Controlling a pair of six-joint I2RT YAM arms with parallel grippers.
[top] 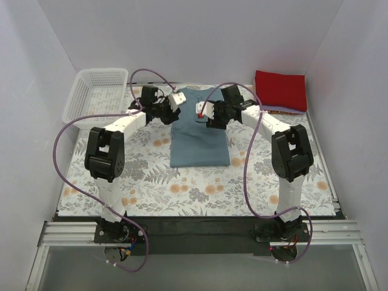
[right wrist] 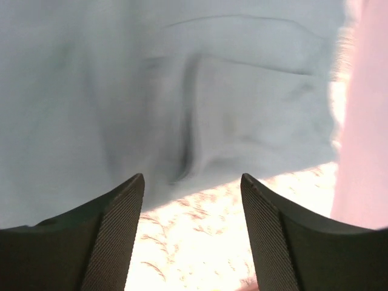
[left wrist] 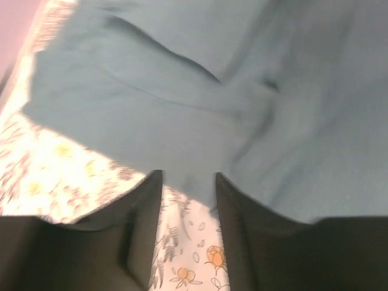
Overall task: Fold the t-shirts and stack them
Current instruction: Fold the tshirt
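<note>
Item: blue shirt [top: 200, 130], mid-table on the tablecloth [top: 182, 182], lying as a long narrow panel with its sides turned in. Left gripper [left wrist: 188, 176] and right gripper [right wrist: 191, 179]: both at its far end, jaws apart, nothing between them. Red shirt [top: 280, 90]: folded, far right corner, atop a pink one [top: 280, 111]. Step, by my reading: crosswise fold pending. Next move likely needs both far corners pinched together and carried evenly toward the near hem.
</note>
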